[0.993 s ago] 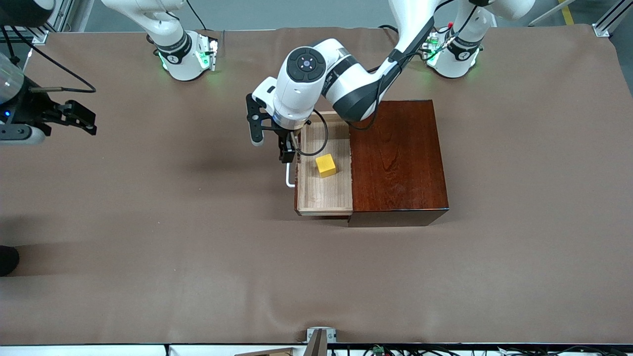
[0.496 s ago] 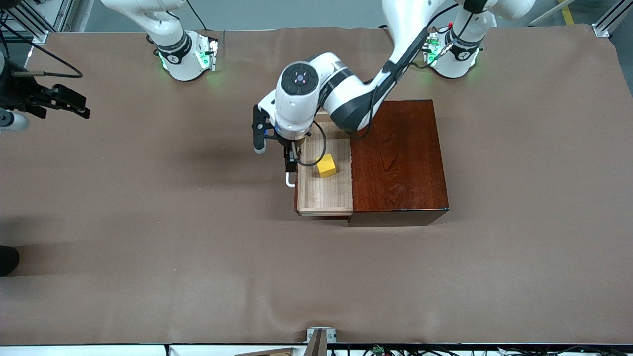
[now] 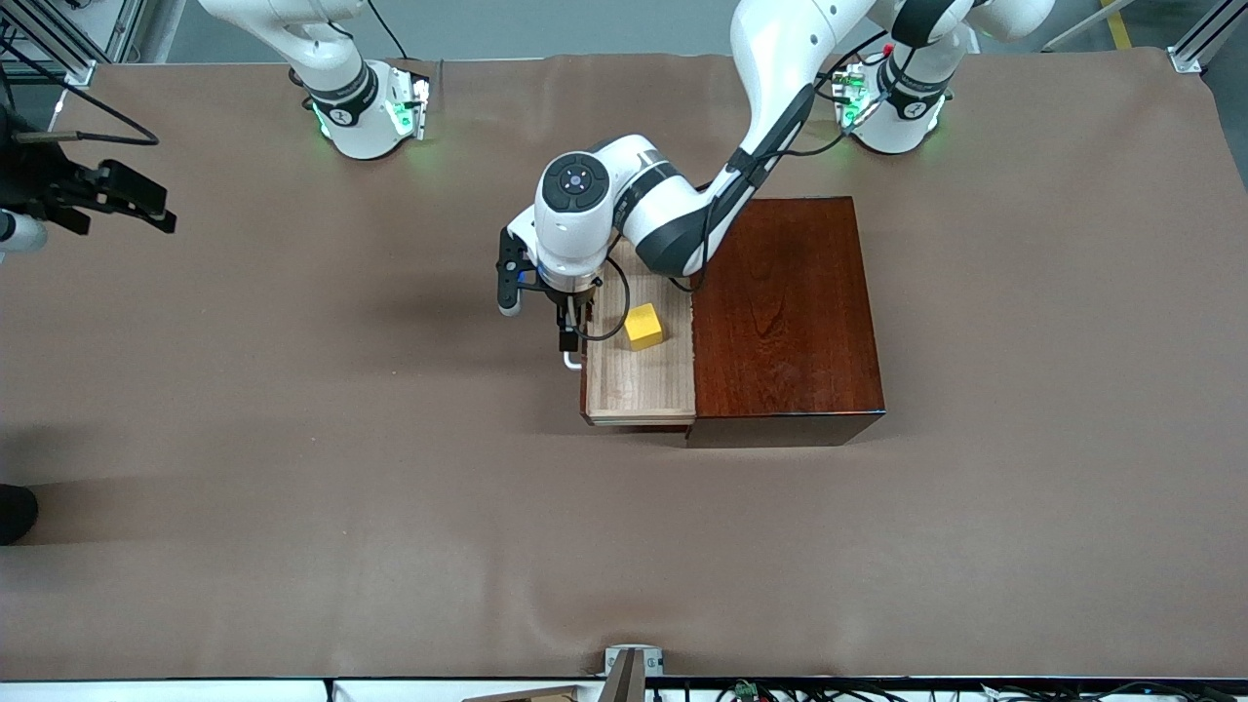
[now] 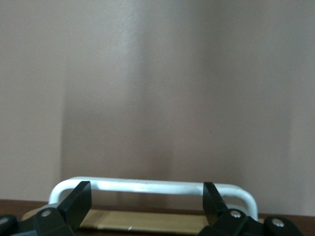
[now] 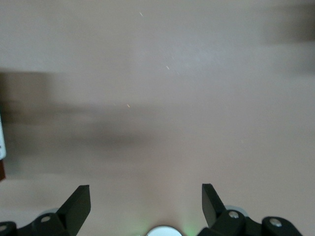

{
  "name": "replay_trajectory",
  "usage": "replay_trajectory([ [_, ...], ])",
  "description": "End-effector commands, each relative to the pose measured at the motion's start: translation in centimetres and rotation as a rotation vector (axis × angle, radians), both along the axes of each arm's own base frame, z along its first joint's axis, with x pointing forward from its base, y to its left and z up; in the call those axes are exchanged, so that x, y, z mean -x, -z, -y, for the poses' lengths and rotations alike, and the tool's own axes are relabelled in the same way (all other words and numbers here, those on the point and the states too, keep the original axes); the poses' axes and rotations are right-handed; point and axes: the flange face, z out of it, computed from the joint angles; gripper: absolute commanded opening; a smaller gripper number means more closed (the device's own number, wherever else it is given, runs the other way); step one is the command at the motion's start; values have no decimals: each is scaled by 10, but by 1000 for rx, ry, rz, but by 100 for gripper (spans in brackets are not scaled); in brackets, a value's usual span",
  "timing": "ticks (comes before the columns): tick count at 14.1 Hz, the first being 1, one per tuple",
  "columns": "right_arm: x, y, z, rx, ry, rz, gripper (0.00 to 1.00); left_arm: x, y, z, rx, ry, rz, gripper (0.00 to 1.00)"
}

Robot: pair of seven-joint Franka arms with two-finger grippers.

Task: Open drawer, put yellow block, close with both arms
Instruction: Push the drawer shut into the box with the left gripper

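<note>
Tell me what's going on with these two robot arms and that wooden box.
The drawer of the wooden box is pulled open and the yellow block already lies in it. The left gripper hangs at the drawer's white handle, its fingers spread along the bar, not closed on it. The right gripper waits open over the cloth at the right arm's end of the table. Closing the drawer is what is left.

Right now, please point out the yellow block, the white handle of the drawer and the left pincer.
yellow block (image 3: 643,325): front view, on its top face.
white handle (image 4: 152,186): left wrist view, on the middle of its bar.
left pincer (image 4: 146,196): left wrist view, midway between its open fingertips, over the handle.
</note>
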Motion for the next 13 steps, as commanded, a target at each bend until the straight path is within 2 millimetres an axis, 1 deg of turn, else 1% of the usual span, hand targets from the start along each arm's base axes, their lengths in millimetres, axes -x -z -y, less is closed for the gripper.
replay_trajectory([
  [1,-6,-9,-5,-30,13,41,100,-3,-13,-5,-41,24,10,100],
  [2,-4,-9,-9,-27,6,40,100,-4,-18,-8,-51,21,8,100],
  [4,-6,-4,-8,-26,18,31,100,-5,-16,-14,-83,20,-2,100],
  [6,-11,4,-8,-17,51,24,100,-2,-12,-16,-120,26,-16,100],
  [7,-14,5,-10,-17,64,35,100,-2,-14,-20,-145,30,-17,100],
  [10,-17,6,-26,-18,65,49,100,1,-13,-29,-237,52,-21,100],
  [11,-19,9,-33,-16,53,44,100,1,-12,-33,-277,61,-19,100],
  [12,-20,11,-34,-15,50,43,100,3,-10,-37,-320,70,-21,100],
  [13,-25,16,-34,-13,49,42,100,2,-13,-41,-349,73,-20,100],
])
